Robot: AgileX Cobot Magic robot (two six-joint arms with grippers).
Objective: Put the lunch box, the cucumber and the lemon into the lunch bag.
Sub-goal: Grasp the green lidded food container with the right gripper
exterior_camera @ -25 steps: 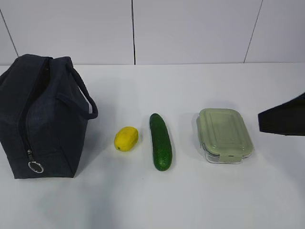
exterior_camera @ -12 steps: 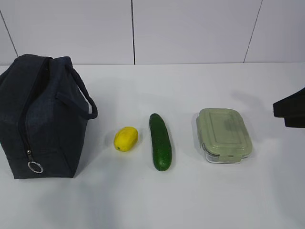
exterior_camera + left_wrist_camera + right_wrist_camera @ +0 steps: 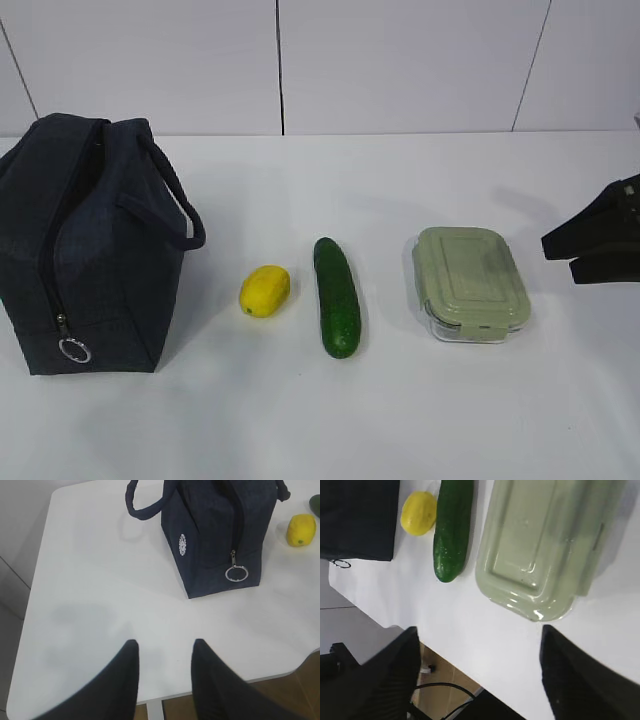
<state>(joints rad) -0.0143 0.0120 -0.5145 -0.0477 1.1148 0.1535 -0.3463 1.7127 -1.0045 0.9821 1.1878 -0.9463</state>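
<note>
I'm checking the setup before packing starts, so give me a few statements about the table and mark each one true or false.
1. The lemon lies between the bag and the cucumber. True.
2. The lunch box is already inside the bag. False: it sits on the table, right of the cucumber.
3. The right end effector is open and holds nothing. True.
4. The lunch box has no lid. False: a pale green lid is on it.
5. The left end effector grips the zipper ring. False: it hangs over bare table, apart from the bag.
</note>
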